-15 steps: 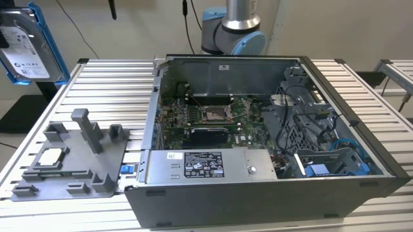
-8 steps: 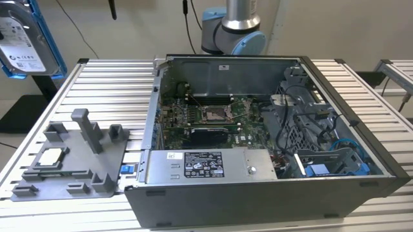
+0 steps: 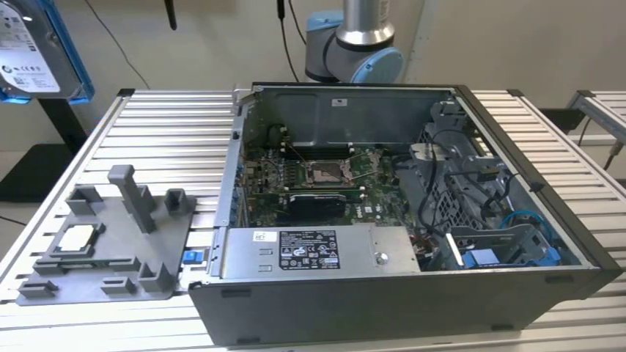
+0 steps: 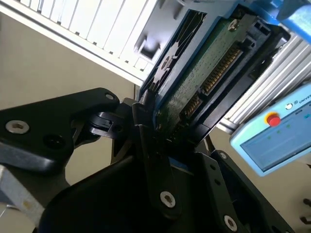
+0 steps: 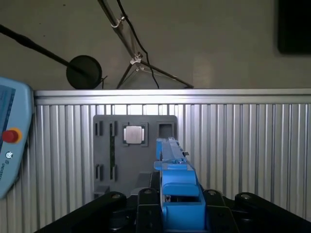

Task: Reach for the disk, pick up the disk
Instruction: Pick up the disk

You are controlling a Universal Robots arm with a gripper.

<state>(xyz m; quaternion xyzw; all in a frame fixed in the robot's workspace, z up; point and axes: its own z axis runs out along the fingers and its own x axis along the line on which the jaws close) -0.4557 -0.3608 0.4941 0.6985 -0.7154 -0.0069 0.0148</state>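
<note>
Second wrist view: the gripper (image 4: pixel 165 131) has its jaws drawn narrow, clamped on one end of the disk (image 4: pixel 209 73); circuit-board face shows, long axis running straight out from the jaws. First wrist view puts the disk edge-on above the grey fixture plate (image 5: pixel 146 160). Exterior view has it aloft, well apart from the open computer case (image 3: pixel 391 308)
</note>
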